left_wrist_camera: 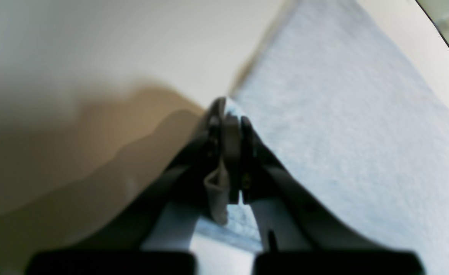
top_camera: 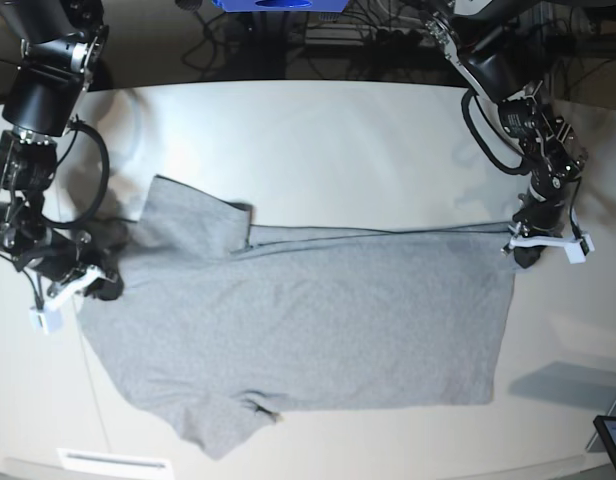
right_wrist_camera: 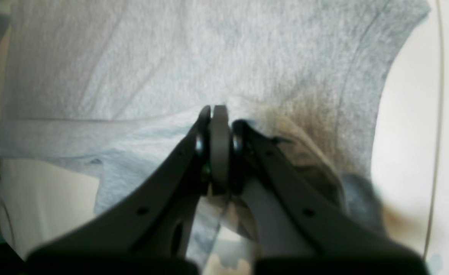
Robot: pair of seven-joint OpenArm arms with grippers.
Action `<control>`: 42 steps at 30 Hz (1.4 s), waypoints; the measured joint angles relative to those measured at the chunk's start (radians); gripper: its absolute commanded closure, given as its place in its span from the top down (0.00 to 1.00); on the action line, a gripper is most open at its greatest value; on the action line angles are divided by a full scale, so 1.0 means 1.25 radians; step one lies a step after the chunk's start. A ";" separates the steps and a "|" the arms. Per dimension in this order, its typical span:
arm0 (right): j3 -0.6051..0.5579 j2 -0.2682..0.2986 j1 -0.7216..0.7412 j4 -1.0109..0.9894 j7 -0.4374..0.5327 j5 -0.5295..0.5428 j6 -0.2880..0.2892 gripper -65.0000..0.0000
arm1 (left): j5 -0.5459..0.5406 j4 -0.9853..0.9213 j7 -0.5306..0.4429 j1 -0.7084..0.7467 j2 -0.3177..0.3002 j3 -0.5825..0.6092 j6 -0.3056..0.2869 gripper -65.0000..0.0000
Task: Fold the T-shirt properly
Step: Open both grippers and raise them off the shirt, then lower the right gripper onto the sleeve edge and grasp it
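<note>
The heather-grey T-shirt (top_camera: 318, 320) lies spread on the white table (top_camera: 338, 140), plain side up, sleeves toward the view's left and hem toward the right. Its far long edge is folded over. My left gripper (top_camera: 528, 255) is at the far hem corner. In the left wrist view, the left gripper (left_wrist_camera: 230, 114) is shut on the cloth's edge (left_wrist_camera: 342, 114). My right gripper (top_camera: 103, 285) is at the shirt's left end between the sleeves. In the right wrist view, the right gripper (right_wrist_camera: 218, 114) is shut on the fabric (right_wrist_camera: 171, 57). No lettering shows.
Cables and a blue object (top_camera: 278, 5) lie beyond the table's far edge. A dark screen corner (top_camera: 613, 440) sits at the front right. A white label (top_camera: 113, 462) lies at the front left edge.
</note>
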 measured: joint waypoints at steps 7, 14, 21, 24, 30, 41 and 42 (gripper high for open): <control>0.000 0.030 0.001 0.001 0.009 -0.002 -0.003 0.67 | 0.003 0.006 -0.004 0.003 -0.002 -0.004 0.006 0.38; 0.002 0.039 -0.023 0.141 0.003 -0.005 -0.006 0.82 | 0.005 0.082 -0.004 0.009 -0.011 -0.113 0.011 0.55; 0.097 -0.013 -0.109 0.341 -0.125 0.022 -0.061 0.82 | 0.000 0.318 -0.007 0.118 0.002 -0.097 -0.045 0.54; 0.185 -0.083 -0.190 0.363 -0.197 0.041 -0.074 0.82 | 0.018 0.351 0.002 0.217 0.009 -0.104 -0.031 0.54; 0.288 -0.156 -0.251 0.369 -0.215 0.079 -0.104 0.82 | 0.008 0.361 -0.004 0.332 0.007 -0.099 -0.037 0.54; 0.287 -0.202 -0.315 0.316 -0.229 0.086 -0.116 0.82 | 0.012 0.359 -0.003 0.411 0.006 -0.101 -0.038 0.54; 0.287 -0.200 -0.310 0.310 -0.229 0.085 -0.116 0.82 | 0.011 0.359 -0.004 0.411 0.006 -0.101 -0.039 0.54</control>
